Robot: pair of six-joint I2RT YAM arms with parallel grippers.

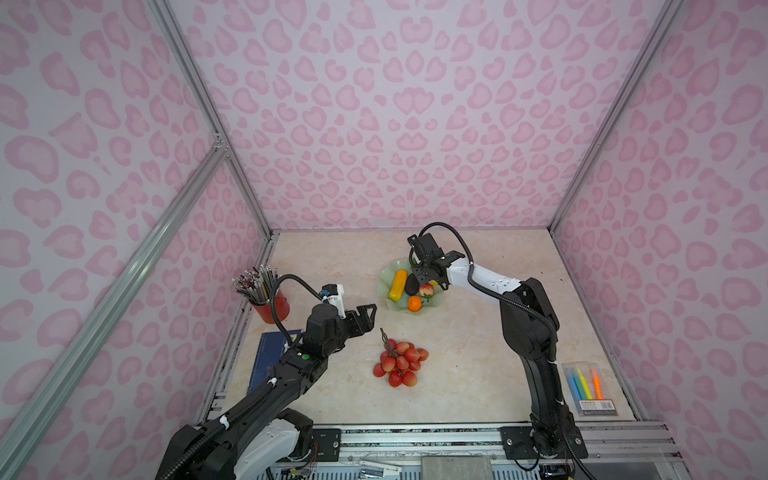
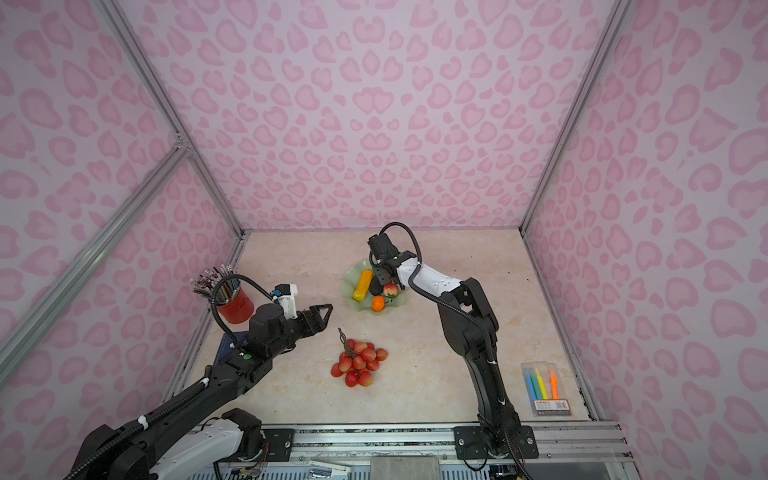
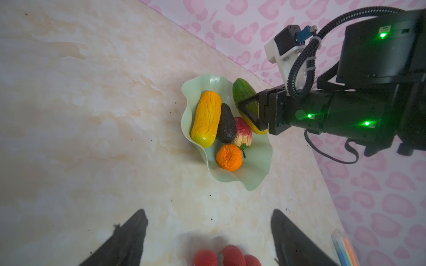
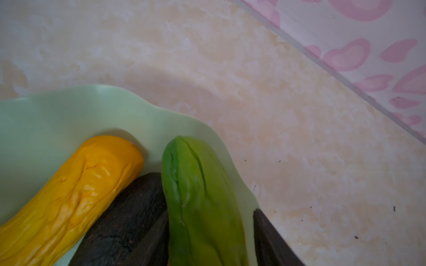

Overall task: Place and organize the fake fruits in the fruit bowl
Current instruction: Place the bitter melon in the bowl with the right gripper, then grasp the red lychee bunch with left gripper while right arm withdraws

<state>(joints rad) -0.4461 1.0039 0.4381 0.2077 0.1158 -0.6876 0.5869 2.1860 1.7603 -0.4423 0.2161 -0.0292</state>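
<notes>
Top view: the fruit bowl [image 1: 384, 278] sits far centre on the table. The gourd [image 1: 397, 284], avocado [image 1: 412, 284], strawberry [image 1: 426, 290] and orange [image 1: 414, 303] are seen inside it. The right gripper [image 1: 426, 282] is lowered over the bowl. The berry bunch [image 1: 401, 363] lies on the table, well apart from the bowl. The left gripper [image 1: 365, 316] is held beside the bunch's stem, jaws wide, nothing in them.

Other top view: same layout. The berry bunch [image 2: 358, 362] is the only fruit outside the bowl. Risk: a wide, floppy bunch lifted by the stem could swing. With the bowl crowded, the orange [image 2: 377, 303] near the low front rim could be knocked out.

Left wrist: the green oblong [image 3: 242, 94] is seen against the bowl's raised edge, under the right gripper [image 3: 244, 108]. Risk: it could roll over the rim if dragged by a retreating finger.

Right wrist: the green oblong [image 4: 198, 195] lies between the jaws, which are partly apart, with a gap at one finger [image 4: 269, 237]; no firm grip is seen. It leans on the avocado [image 4: 129, 207], so a nudge could shift both.
</notes>
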